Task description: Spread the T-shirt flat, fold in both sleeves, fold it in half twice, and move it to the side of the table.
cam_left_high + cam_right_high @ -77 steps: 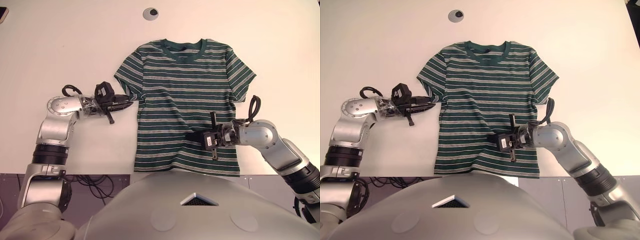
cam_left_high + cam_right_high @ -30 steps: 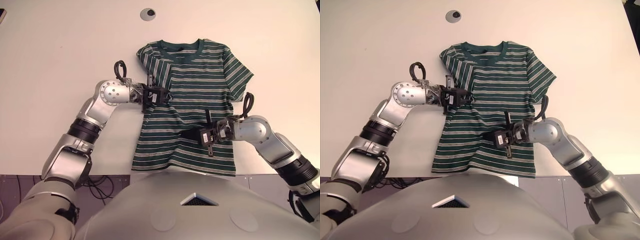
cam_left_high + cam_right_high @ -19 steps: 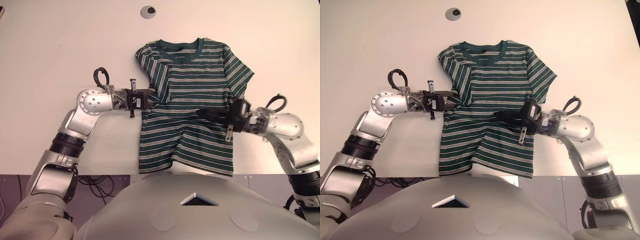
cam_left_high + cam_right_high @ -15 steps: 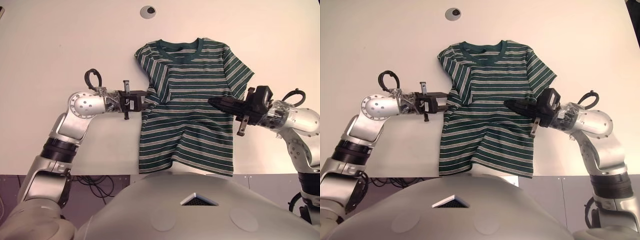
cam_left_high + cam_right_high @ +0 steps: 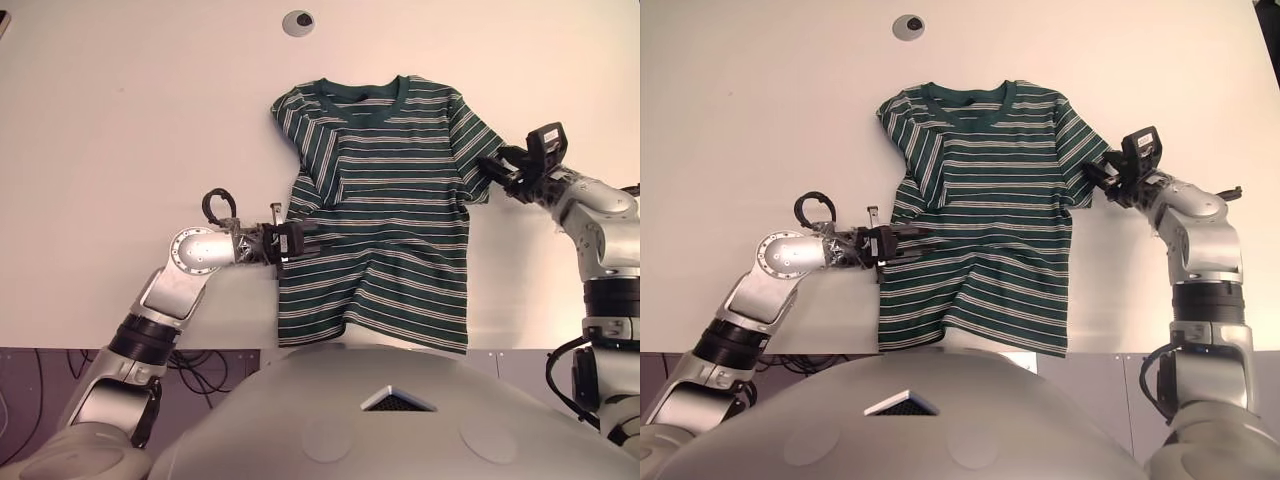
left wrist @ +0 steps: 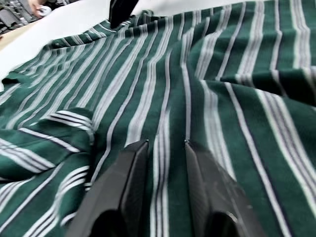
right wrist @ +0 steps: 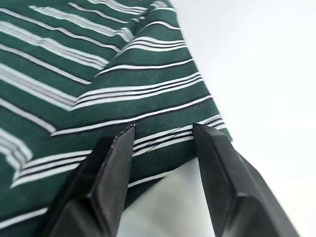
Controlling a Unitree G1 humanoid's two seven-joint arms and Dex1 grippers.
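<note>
The green T-shirt (image 5: 385, 200) with white stripes lies face up on the white table (image 5: 120, 150), its collar at the far end. The sleeve on my left (image 5: 305, 140) is folded in over the chest. The other sleeve (image 5: 480, 150) lies spread out. My left gripper (image 5: 296, 242) rests low on the shirt's left side edge; in the left wrist view its fingers (image 6: 131, 187) stand open over the fabric. My right gripper (image 5: 492, 165) is at the hem of the spread sleeve (image 7: 138, 98), open, and its fingertips (image 7: 118, 143) straddle that hem.
A round grey grommet (image 5: 297, 23) sits in the table beyond the collar. The shirt's bottom hem (image 5: 400, 335) lies wrinkled near the table's front edge. Bare tabletop lies on either side of the shirt.
My left gripper slid back along the shirt's left edge towards me. My right gripper left the shirt's middle and swung out to the right sleeve's hem.
</note>
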